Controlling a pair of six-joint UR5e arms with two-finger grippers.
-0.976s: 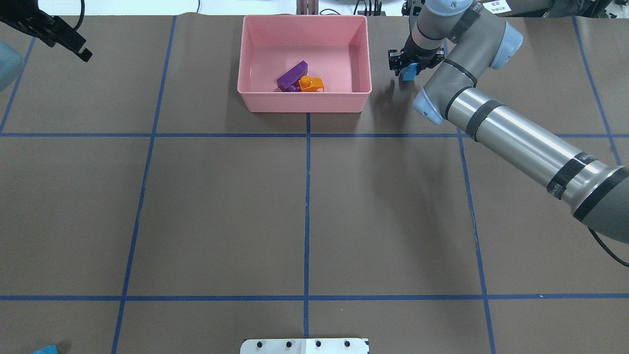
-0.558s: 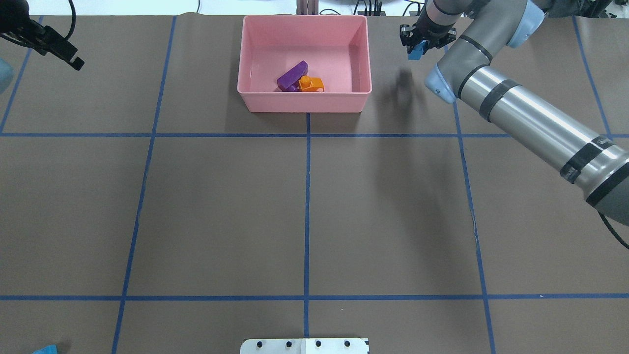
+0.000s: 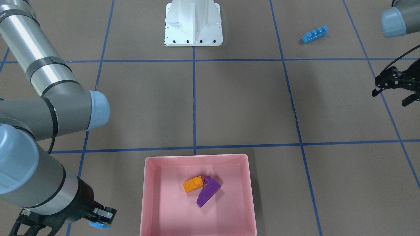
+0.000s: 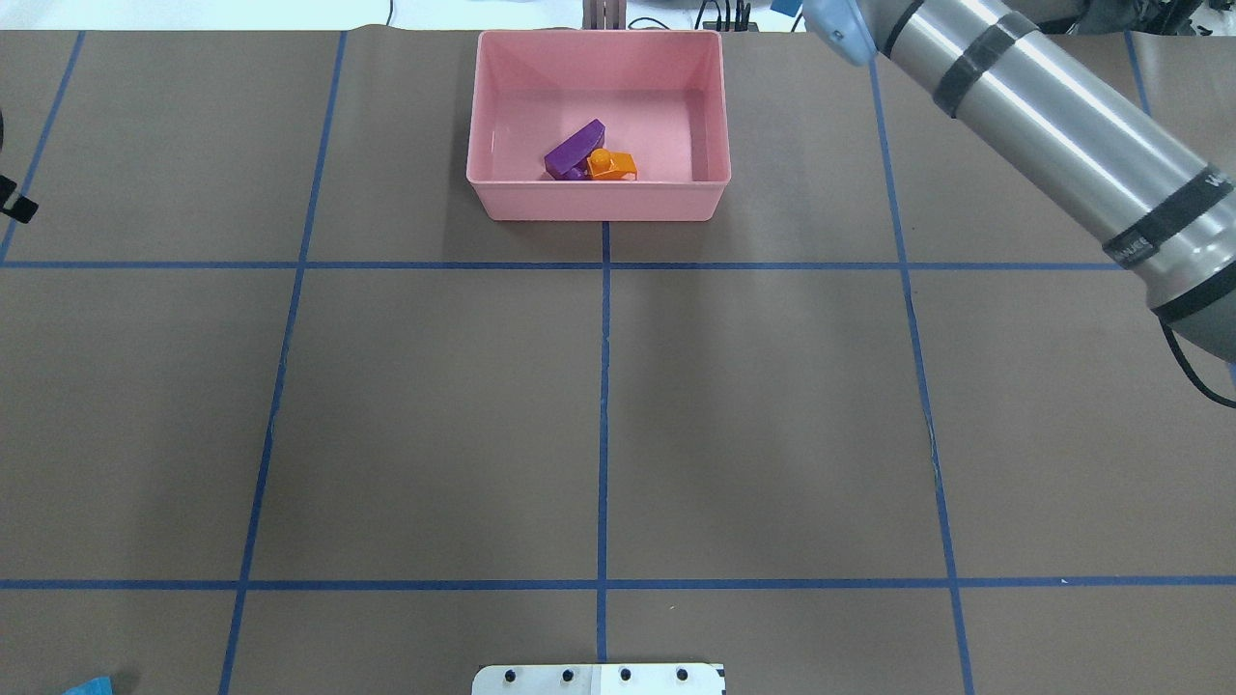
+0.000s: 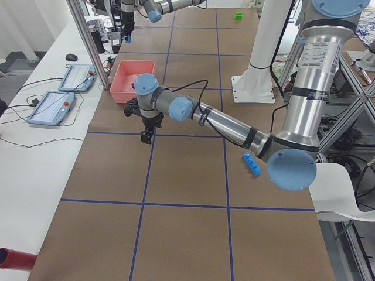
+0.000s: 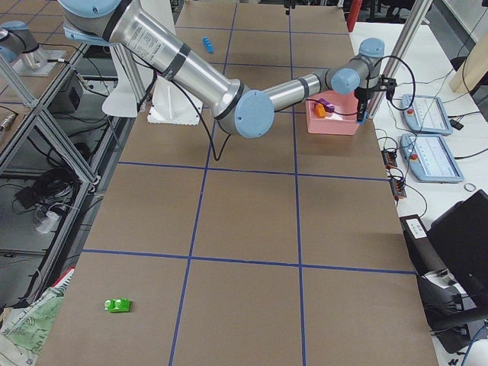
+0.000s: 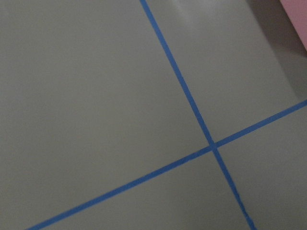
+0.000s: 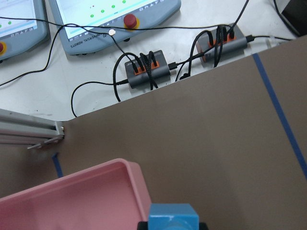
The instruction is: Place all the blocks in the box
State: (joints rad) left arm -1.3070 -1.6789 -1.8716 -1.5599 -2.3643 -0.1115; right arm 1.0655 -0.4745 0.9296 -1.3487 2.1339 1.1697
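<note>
Two of five done: orange block (image 3: 193, 184) and purple wedge (image 3: 208, 191) lie touching inside box (image 3: 197, 156), far centre of table. My right gripper (image 3: 98, 223) pinching small blue block (image 8: 173, 216), raised just right of box, not yet over it. My left gripper (image 3: 390, 98) spread, empty, well left of box. Remaining on table: long blue block (image 3: 314, 34) near left, green block (image 6: 118, 305) near, at right end.

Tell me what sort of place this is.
Probably a robotics lab workcell: a table taped into a blue grid, teach pendants with red stop buttons alongside, and aluminium framing.
</note>
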